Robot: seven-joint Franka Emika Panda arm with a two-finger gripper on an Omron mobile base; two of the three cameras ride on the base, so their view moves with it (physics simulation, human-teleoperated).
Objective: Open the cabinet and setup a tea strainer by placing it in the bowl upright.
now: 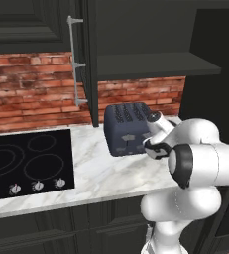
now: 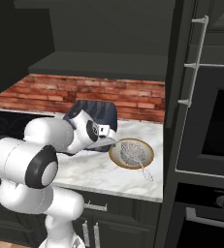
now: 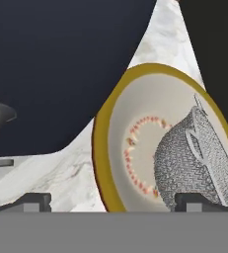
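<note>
Strainer [image 2: 132, 151] sits in bowl [image 2: 114, 156], tipped on its side, handle over rim. Fingers [image 3: 110, 201] spread wide, empty, just beside bowl. Cabinet [image 2: 179, 72] doors open. Toaster [image 1: 127, 129] on counter [image 1: 96, 168].

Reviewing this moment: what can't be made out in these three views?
- Bowl: the arm and toaster block it in the left base view.
- Strainer: the hand view's right and bottom edges cut it off.
- Strainer handle: too thin in the right base view to tell if it touches the counter.
- Cabinet interior: dark, top cropped.
</note>
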